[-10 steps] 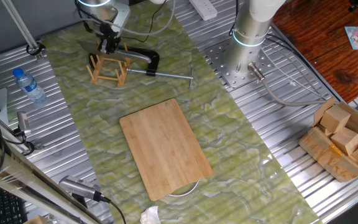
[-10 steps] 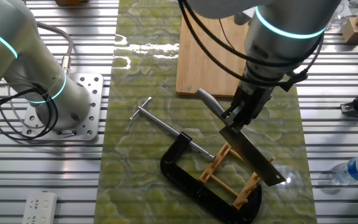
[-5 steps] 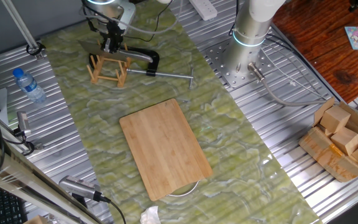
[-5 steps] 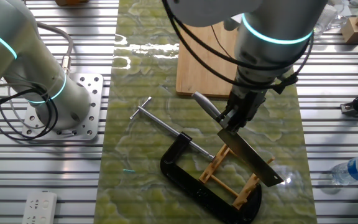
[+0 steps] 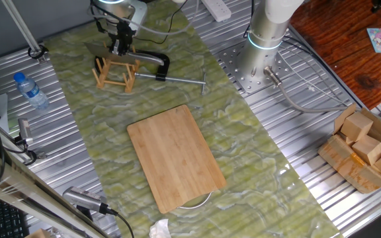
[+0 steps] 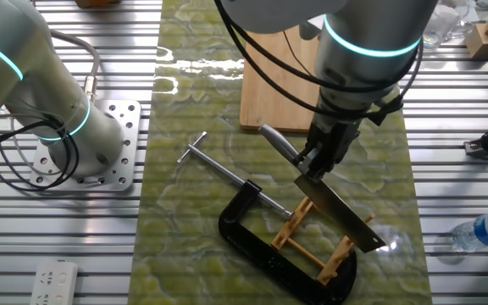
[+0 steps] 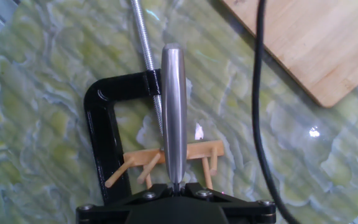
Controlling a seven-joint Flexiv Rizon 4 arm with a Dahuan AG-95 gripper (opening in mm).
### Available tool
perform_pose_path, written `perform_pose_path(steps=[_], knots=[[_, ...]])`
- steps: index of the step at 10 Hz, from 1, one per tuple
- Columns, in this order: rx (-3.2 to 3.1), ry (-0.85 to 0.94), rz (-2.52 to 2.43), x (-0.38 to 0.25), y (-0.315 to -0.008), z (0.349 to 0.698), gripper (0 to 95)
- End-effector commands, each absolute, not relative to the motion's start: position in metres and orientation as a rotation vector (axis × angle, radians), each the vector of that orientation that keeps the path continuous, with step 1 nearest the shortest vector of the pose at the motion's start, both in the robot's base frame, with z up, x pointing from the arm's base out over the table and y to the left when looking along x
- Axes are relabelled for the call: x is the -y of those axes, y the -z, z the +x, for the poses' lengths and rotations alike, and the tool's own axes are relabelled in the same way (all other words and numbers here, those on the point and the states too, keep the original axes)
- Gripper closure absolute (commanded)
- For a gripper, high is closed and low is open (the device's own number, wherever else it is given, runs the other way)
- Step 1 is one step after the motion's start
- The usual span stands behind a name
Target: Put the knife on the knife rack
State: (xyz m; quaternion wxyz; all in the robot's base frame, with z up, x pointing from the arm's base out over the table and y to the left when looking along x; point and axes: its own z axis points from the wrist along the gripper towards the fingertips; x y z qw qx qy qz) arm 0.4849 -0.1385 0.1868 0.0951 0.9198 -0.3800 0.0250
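Observation:
My gripper is shut on the knife, at the joint of blade and handle. The dark grey blade slants down over the light-wood knife rack, its low end at the rack's right side. I cannot tell whether it touches the pegs. In the hand view the silver handle points away from my gripper, above the rack. In the one fixed view my gripper holds the blade just over the rack.
A black C-clamp with a metal rod lies around the rack. The bamboo cutting board lies mid-table. A water bottle stands at the left. The other arm's base and a box of wooden blocks stand aside.
My gripper has shifted a little with the knife, leftward in the other fixed view. The blade stays slanted over the rack.

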Motion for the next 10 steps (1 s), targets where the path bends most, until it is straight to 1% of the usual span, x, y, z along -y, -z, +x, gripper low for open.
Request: perform_pose_path(steps=[1,5,10], knots=[[1.116,-0.071,2.729,0.139,-0.188,0.484,95.0],[1.091,-0.076,2.743,0.143,-0.188,0.479,95.0],[1.086,-0.1,2.758,0.148,-0.177,0.48,95.0]])
